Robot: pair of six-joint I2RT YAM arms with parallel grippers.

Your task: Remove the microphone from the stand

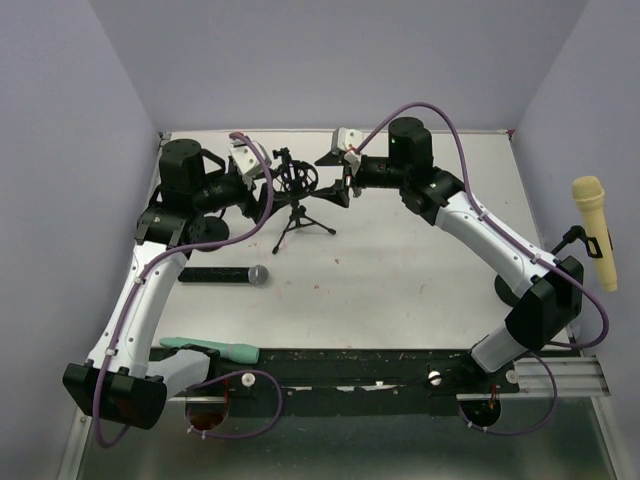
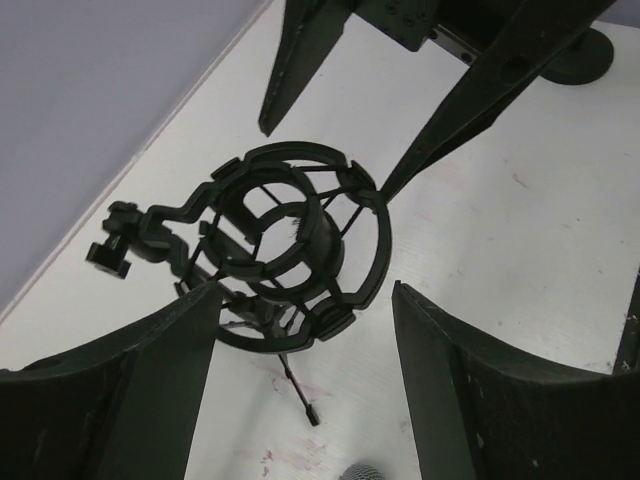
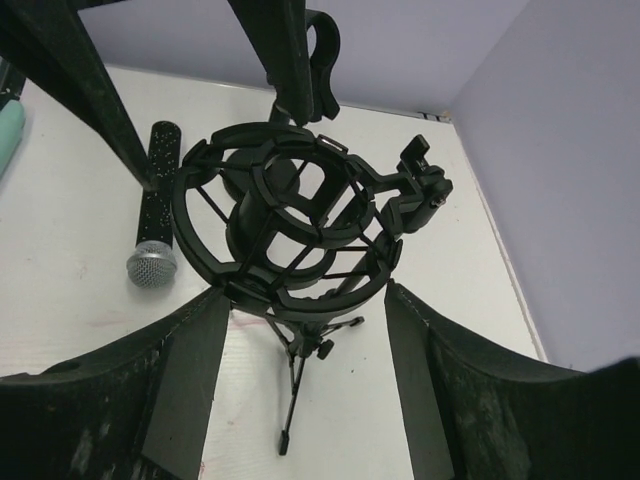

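Matte white table, black tubular microphone, silver mesh head, lying left of centre (unmounted), black tripod stand, ringed cage, upper centre, left gripper, right gripper, both agape astride cage, holding nothing.

Top external camera sits high behind the near edge, looking down over the whole worktop. Left wrist camera is in tight, peering down onto the shock mount from the left edge's side. Right wrist camera faces it from the opposite side, just as close. All three views share that mount and the microphone.
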